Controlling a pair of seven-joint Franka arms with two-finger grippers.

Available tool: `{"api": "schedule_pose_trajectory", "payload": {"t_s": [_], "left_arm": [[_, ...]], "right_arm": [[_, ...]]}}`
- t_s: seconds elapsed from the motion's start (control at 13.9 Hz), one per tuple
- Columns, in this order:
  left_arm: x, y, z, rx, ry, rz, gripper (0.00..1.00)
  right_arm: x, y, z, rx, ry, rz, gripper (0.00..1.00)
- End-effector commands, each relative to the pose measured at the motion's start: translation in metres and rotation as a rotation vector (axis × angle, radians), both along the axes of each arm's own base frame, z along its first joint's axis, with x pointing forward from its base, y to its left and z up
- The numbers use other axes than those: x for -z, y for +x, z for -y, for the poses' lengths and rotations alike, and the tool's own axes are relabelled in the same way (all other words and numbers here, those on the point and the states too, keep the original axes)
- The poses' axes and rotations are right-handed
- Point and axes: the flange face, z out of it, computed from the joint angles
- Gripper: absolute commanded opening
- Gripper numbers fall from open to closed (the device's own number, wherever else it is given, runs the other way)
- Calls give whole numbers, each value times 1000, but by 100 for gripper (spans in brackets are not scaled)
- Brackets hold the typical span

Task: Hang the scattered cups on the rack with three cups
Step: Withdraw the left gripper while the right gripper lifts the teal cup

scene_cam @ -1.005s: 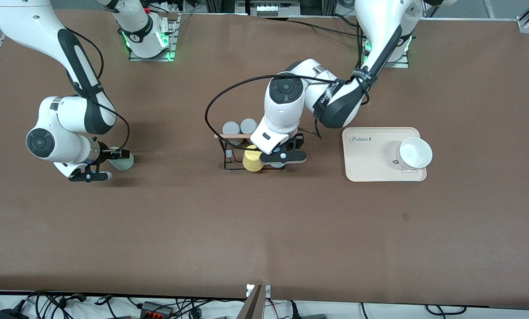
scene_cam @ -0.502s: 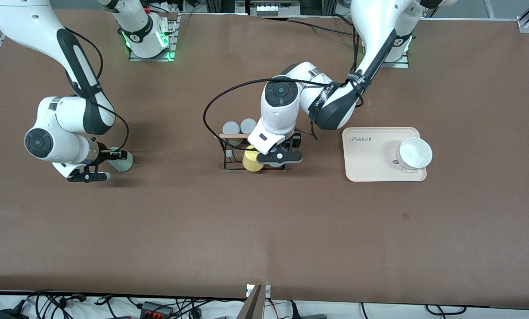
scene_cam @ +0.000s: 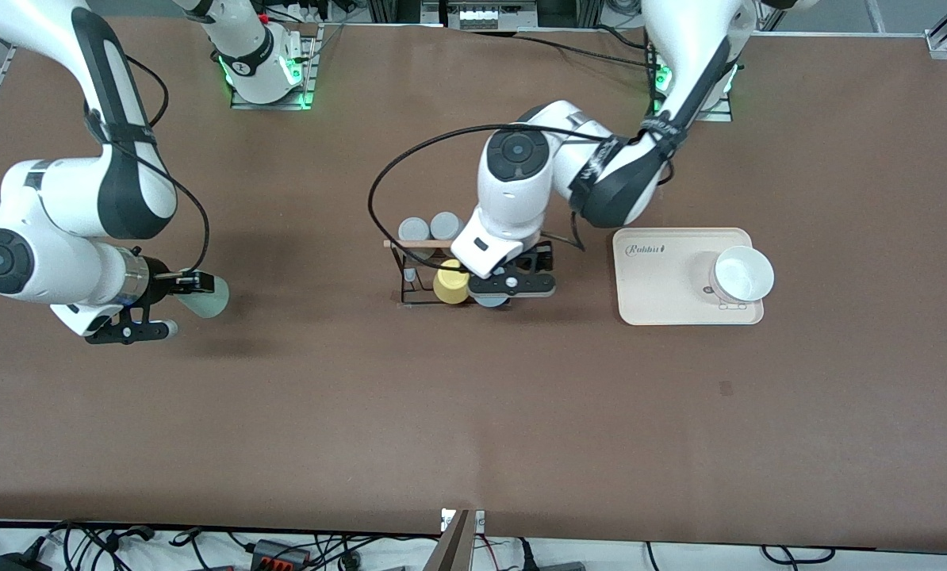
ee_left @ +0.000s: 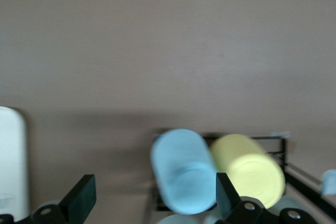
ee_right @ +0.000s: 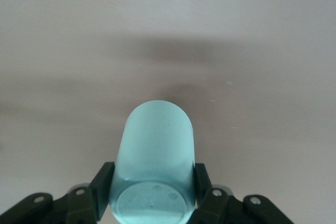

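The black wire rack with its wooden rod stands mid-table. It holds three grey cups, a yellow cup and the light blue cup beside the yellow one. My left gripper hovers over the light blue cup, open. One finger is next to the cup, with a wide gap to the other finger. My right gripper is shut on the pale mint cup, held on its side above the table near the right arm's end. The cup's base faces the right wrist camera.
A beige tray with a white bowl lies beside the rack toward the left arm's end. The yellow cup and the rack wire show close to my left gripper. Cables run along the table edge nearest the front camera.
My right arm has risen and swung toward its end of the table with the mint cup. My left gripper has shifted slightly toward the tray, and the blue cup shows more.
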Motion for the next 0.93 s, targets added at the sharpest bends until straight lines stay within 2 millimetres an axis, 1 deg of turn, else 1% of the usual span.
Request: {"api": "schedule_pose_trajectory", "payload": {"t_s": [0.0, 0.07, 0.14, 0.29, 0.43, 0.5, 0.57, 0.72, 0.79, 0.86], "left_arm": [[-53, 16, -70, 72, 59, -38, 100], [-72, 19, -96, 102, 73, -59, 100], [-86, 25, -126, 108, 87, -82, 100], [-124, 30, -195, 109, 85, -133, 100], [-151, 35, -269, 66, 43, -171, 100], [-166, 32, -298, 66, 39, -173, 100], [-179, 29, -318, 59, 39, -166, 100], [-193, 29, -373, 37, 17, -153, 100], [-204, 22, -385, 94, -21, -135, 100], [-204, 10, -397, 130, -33, -133, 100]], "right_arm": [[-6, 6, -24, 79, 26, -11, 28], [-12, 6, -43, 88, 21, -2, 28], [-15, 6, -54, 109, 15, 3, 28], [-27, 5, -88, 145, 5, 19, 28], [-35, -1, -124, 196, -8, 27, 28], [-37, -5, -143, 225, -16, 30, 28], [-45, -9, -164, 254, -19, 41, 28], [-55, -16, -203, 320, -9, 51, 28], [-56, -19, -221, 370, 23, 33, 28], [-57, -20, -234, 405, 47, 22, 28]]}}
